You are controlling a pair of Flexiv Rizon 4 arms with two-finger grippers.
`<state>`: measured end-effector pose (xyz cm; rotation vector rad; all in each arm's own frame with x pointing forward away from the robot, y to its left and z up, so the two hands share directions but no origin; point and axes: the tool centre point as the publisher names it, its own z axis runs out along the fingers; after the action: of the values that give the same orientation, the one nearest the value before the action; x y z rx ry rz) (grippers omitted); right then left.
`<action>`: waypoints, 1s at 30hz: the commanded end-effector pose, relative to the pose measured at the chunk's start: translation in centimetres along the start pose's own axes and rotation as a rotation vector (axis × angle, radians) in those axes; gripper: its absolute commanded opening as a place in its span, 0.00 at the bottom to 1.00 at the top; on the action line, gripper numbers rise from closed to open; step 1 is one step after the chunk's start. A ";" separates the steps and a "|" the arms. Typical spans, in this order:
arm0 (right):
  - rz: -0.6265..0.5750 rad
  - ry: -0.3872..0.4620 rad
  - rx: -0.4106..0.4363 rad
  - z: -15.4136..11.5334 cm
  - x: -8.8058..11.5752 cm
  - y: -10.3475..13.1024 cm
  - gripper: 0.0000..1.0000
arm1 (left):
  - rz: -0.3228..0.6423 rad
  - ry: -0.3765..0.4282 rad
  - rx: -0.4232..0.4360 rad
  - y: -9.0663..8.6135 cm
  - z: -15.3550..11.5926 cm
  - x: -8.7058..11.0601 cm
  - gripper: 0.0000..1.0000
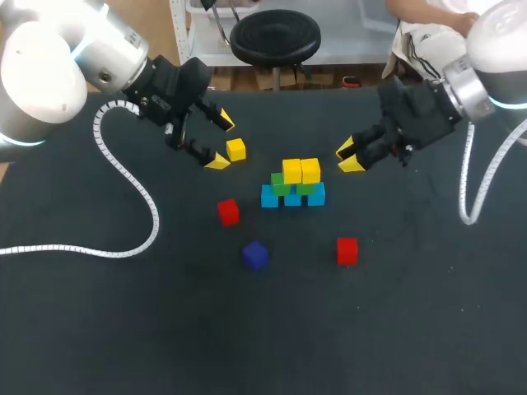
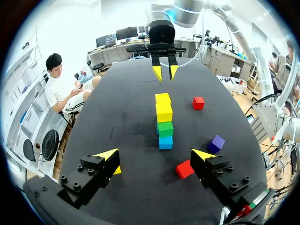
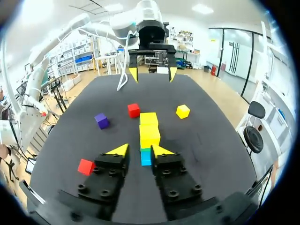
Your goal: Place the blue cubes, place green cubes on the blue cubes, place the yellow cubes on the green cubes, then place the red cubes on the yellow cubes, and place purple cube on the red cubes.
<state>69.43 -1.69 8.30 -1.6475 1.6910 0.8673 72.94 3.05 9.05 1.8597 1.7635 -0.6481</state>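
Mid-table stands a pyramid: a row of three blue cubes, two green cubes on them and two yellow cubes on top. A third yellow cube lies loose to its left, just beside my left gripper, which is wide open. In front lie two red cubes and a purple cube. My right gripper hovers to the right of the pyramid, fingers slightly apart and holding nothing. In the right wrist view the yellow cubes sit just ahead of that gripper.
A white ribbed cable trails from my left arm over the table's left half. Another cable hangs from my right arm at the right edge. The dark table stretches bare toward the front.
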 end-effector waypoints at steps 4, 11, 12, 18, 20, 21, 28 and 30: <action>-0.043 0.015 -0.005 -1.8 -0.3 0.6 1.00 | 0.001 0.000 0.001 0.1 0.0 0.0 1.00; -0.056 0.061 -0.001 -3.3 0.0 0.8 1.00 | 0.001 0.000 0.001 0.1 0.0 0.0 1.00; -0.056 0.066 0.002 -3.4 0.0 0.8 1.00 | 0.001 0.000 0.001 0.1 0.0 0.0 1.00; -0.037 0.023 0.009 -3.7 0.4 0.7 1.00 | 0.001 0.000 0.001 0.1 0.0 0.0 1.00; -0.031 0.016 0.009 -3.8 0.5 0.7 1.00 | 0.001 0.000 0.001 0.1 0.0 0.0 1.00; -0.031 0.016 0.009 -3.8 0.5 0.7 1.00 | 0.001 0.000 0.001 0.1 0.0 0.0 1.00; -0.034 0.019 0.001 -4.0 0.6 0.5 1.00 | 0.001 0.000 0.001 0.1 0.0 0.0 1.00; -0.031 0.020 0.002 -4.1 0.8 0.5 1.00 | 0.001 0.000 0.001 0.1 0.0 0.0 1.00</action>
<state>68.88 -5.27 10.14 -1.6822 1.6758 0.8319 72.94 3.05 9.05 1.8597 1.7635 -0.6481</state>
